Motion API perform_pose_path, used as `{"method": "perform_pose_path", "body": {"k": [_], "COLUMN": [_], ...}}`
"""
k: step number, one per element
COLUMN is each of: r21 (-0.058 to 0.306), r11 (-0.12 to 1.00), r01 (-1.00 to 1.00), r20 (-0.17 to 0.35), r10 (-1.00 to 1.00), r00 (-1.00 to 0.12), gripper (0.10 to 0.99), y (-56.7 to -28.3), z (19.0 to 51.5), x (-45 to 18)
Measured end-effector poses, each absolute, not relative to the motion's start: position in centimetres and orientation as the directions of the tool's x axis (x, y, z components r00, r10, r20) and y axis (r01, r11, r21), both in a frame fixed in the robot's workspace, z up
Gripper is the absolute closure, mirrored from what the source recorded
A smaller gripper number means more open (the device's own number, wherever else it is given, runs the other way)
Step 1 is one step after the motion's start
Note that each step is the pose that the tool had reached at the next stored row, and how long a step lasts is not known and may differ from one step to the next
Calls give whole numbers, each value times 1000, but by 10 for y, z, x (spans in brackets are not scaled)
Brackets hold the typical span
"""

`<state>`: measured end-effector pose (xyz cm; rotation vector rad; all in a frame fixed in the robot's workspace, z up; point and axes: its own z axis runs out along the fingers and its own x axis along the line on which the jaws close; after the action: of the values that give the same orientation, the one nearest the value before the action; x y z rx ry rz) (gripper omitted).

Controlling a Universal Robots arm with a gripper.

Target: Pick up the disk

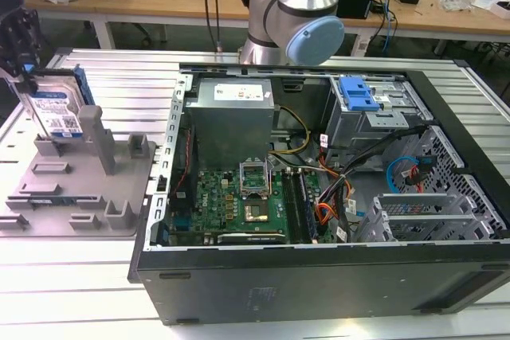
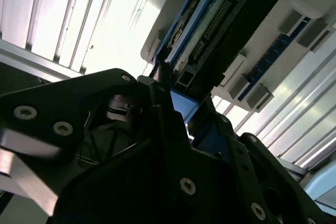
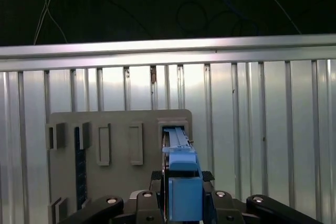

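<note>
The disk (image 1: 62, 113) stands upright on edge at the exterior view's far left, its white-and-blue label facing the camera and a blue rail along its side. My gripper (image 1: 33, 84) comes down from above and is shut on the disk's top edge. The disk's lower edge sits at a slot of the grey holder (image 1: 80, 197); I cannot tell whether it is clear of the slot. In the first wrist view the disk (image 3: 181, 182) appears edge-on between the black fingers (image 3: 156, 178). In the second wrist view the disk (image 2: 220, 19) reaches away from the gripper (image 2: 170, 100).
An open computer case (image 1: 319, 276) takes up the middle and right of the ribbed metal table (image 1: 119, 93). Inside it are a grey power supply box (image 1: 231, 117), a blue ribbed bracket (image 1: 357, 93) and a green board (image 1: 239, 209). The arm's base (image 1: 291, 17) stands behind the case.
</note>
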<state>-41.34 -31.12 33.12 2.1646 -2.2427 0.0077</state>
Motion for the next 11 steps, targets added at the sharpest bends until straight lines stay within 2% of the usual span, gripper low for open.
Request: {"method": "perform_pose_path", "body": {"k": [9, 11], "r21": [14, 14], "r11": [35, 36], "r01": [-999, -999], "r20": [21, 21], "r10": [-999, -999], "r00": [-35, -35], "gripper": [718, 718], "y": [-311, -312], "z": [382, 403], "x": [-410, -408]}}
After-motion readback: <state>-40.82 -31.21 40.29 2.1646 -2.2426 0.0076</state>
